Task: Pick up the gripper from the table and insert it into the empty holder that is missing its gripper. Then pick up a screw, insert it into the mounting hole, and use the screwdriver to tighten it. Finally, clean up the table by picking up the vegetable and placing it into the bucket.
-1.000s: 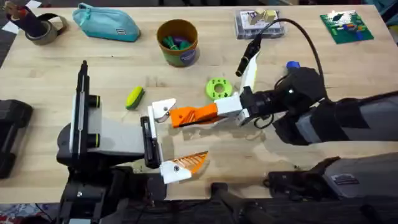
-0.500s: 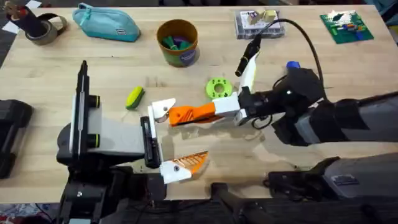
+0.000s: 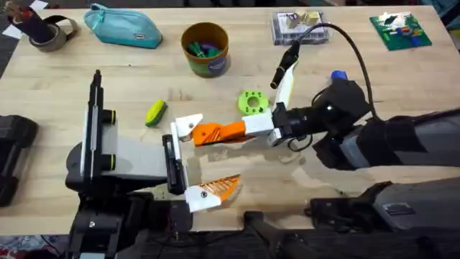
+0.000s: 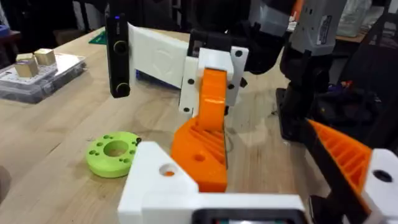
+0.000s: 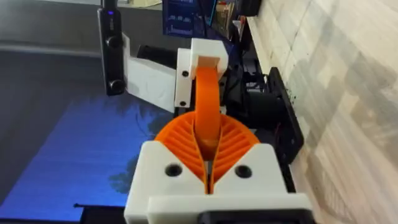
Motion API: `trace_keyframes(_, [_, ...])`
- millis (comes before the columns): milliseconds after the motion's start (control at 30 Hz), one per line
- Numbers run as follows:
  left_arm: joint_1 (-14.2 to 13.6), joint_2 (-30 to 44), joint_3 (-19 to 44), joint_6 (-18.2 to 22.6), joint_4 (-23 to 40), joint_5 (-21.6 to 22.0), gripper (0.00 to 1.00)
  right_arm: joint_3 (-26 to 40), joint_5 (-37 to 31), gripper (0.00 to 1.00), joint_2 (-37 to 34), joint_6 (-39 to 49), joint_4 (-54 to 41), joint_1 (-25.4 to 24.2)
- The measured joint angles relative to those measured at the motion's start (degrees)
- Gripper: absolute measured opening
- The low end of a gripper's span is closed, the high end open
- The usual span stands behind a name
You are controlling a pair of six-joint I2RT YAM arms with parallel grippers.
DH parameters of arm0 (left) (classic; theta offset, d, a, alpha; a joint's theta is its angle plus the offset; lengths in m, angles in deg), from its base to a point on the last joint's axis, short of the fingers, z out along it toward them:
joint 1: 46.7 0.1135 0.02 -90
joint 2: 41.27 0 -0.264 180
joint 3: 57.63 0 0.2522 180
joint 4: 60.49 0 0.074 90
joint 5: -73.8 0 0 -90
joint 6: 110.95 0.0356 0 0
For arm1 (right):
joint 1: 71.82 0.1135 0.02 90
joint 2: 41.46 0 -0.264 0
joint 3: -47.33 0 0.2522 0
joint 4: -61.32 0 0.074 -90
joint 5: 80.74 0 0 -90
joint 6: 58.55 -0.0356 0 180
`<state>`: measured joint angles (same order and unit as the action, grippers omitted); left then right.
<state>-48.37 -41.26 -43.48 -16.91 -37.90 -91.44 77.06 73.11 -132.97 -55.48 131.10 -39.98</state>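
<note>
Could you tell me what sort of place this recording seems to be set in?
Probably a robotics lab workbench: a wooden table holding a green circuit board and a clear parts box, with a partly assembled holder on a robot arm.

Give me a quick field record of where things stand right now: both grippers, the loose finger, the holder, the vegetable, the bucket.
right gripper: shut on the gripper, carrying it level above the table, base toward the holder
gripper: orange base beside the holder's upper white block, not seated yet
holder: at lower left, one orange finger mounted on its lower block
left gripper: the holder itself, holding nothing visible
vegetable: on the table, left of the green disc
bucket: upright at the far side, small items inside
</note>
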Motion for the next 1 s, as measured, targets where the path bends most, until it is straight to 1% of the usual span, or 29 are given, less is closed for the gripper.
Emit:
trace_keyframes(100, [0.0,0.0,0.0,0.0,0.0,0.0,0.988,0.4,0.0,0.022,0.0,0.0,-1.0,0.0])
trace_keyframes(200, [0.0,0.0,0.0,-0.2,0.0,0.1,0.988,1.8,0.1,0.022,0.1,0.5,-4.3,0.1])
trace_keyframes(367, [0.0,0.0,0.0,-0.2,0.0,0.0,0.988,3.6,0.0,0.022,0.1,1.7,-5.9,0.4])
trace_keyframes(600, [0.0,0.0,0.0,0.1,0.0,0.0,0.988,4.4,0.1,0.022,-0.2,2.0,-6.4,0.5])
trace_keyframes(867, [0.0,0.0,0.0,0.0,0.0,0.1,0.988,7.2,-0.5,0.022,-3.0,2.1,-6.3,2.5])
trace_keyframes(1000, [0.1,0.0,0.0,0.0,0.0,0.3,0.988,7.6,-0.9,0.022,-3.4,2.1,-6.3,2.6])
